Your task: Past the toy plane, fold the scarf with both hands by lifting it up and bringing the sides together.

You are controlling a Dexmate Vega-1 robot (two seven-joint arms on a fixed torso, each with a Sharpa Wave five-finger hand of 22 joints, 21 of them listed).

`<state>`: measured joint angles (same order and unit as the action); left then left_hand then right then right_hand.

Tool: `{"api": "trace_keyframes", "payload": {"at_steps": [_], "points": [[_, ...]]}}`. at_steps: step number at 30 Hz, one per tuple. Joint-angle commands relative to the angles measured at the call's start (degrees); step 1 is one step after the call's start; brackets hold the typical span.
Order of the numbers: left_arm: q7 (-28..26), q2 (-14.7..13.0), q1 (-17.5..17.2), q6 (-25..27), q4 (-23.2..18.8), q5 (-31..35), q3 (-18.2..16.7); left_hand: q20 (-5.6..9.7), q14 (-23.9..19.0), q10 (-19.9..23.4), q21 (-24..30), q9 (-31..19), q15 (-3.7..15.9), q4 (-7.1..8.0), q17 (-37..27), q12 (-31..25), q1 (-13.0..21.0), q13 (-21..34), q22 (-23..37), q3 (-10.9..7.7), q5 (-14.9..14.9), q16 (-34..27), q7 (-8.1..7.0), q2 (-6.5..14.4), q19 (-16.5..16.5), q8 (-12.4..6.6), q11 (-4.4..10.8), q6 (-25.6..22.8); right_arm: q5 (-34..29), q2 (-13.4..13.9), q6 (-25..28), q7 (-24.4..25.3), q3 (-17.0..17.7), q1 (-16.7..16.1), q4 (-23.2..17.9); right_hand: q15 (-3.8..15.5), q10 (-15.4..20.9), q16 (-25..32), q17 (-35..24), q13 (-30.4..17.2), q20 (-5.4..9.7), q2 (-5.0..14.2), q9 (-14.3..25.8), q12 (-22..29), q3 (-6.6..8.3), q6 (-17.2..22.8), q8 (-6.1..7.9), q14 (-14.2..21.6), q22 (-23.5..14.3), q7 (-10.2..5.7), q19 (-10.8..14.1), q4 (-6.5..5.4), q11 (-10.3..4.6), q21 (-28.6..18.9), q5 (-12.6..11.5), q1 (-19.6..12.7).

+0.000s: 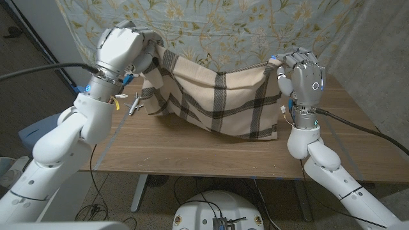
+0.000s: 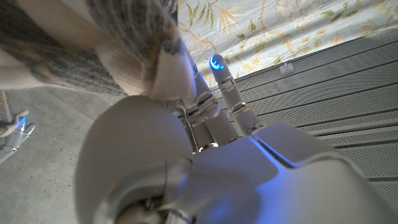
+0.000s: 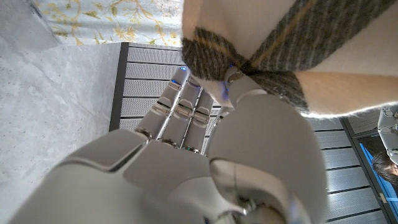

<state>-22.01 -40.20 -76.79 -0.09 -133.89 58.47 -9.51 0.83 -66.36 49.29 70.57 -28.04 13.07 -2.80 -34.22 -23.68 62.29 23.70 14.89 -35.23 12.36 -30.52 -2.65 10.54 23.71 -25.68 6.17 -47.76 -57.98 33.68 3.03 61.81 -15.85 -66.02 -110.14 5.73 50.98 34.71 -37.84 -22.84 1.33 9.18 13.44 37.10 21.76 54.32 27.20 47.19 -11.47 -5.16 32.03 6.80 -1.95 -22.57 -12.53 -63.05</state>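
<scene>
Behind the wooden bench (image 1: 192, 160) hangs a pale cloth printed with yellow-green leaves (image 1: 211, 25), and grey slatted panelling shows past both wrists. From the head view, the scarf (image 1: 211, 102) — cream with dark plaid stripes — is lifted and stretched between the two hands, sagging in the middle so its lower edge trails on the bench top. The left hand (image 1: 121, 51) is raised at the scarf's left end, fingers closed on the bunched corner; the right hand (image 1: 303, 76) stands upright at the other end, gripping the top corner.

The toy plane (image 1: 135, 104), small and white, lies on the bench just beside the scarf's left edge, below the left hand. In the left wrist view the right hand shows as a small shape with a blue spot at the frame's margin (image 2: 15, 130), and fabric (image 2: 93, 43) drapes over the knuckles. The right wrist view adds close detail — thumb and fingers (image 3: 186, 106) pinching a dark-striped fold (image 3: 261, 50).
</scene>
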Motion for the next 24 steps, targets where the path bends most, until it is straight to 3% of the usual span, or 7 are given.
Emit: {"api": "trace_keyframes", "payload": {"at_steps": [1, 18, 24], "points": [[5.4, -4.4, 8.3, 6.5, 3.6, 2.9, 5.3, 0.06, 0.1, 4.1, 0.5, -0.2, -0.03, 0.14, -0.4, -8.1, 0.4, 14.5, -0.2, -0.13, 0.2, -0.2, 0.0, -0.2, -0.1, -0.04, 4.08, 0.0, 3.7, 3.4, 3.4, -2.3, -7.5, 9.8, 4.4, 6.49, 0.1, -0.2, -0.2, -0.1, -0.16, -0.06, 0.1, 0.0, 0.46, 0.1, 0.6, 0.5, 0.0, -0.53, -0.3, 0.12, -0.3, -0.4, -0.4, 0.3], [10.2, -11.1, 22.2, 14.3, 11.8, 6.0, 18.2, 0.26, 0.1, 4.4, 1.4, 0.2, -0.03, 0.23, -1.1, -7.6, 0.3, 14.8, -1.2, -0.27, 0.3, -0.3, 0.07, -0.3, -0.3, 0.26, 4.08, -0.4, 6.7, 2.3, 6.5, -6.1, -15.4, 22.3, 14.4, 6.53, 0.0, -0.7, -0.6, -0.2, -0.14, -0.13, 0.0, 0.0, 0.59, 0.1, 0.89, 0.9, 0.0, -0.54, -0.3, 0.23, -0.11, -0.6, -0.5, 0.5], [11.5, -11.8, 27.8, 16.2, 16.1, 6.9, 23.6, 0.25, 0.2, 4.7, 1.7, 0.2, -0.02, 0.24, -1.1, -7.2, 0.3, 14.6, -1.7, -0.32, 0.3, 0.0, 0.0, -0.3, -0.4, 0.39, 4.17, -0.4, 7.4, 1.7, 7.3, -6.6, -17.7, 26.2, 18.2, 6.5, 0.1, -0.9, -0.7, -0.2, -0.17, -0.15, -0.1, 0.0, 0.65, 0.1, 1.0, 0.9, 0.0, -0.71, -0.3, 0.29, -0.2, -0.6, -0.5, 0.6]]}}
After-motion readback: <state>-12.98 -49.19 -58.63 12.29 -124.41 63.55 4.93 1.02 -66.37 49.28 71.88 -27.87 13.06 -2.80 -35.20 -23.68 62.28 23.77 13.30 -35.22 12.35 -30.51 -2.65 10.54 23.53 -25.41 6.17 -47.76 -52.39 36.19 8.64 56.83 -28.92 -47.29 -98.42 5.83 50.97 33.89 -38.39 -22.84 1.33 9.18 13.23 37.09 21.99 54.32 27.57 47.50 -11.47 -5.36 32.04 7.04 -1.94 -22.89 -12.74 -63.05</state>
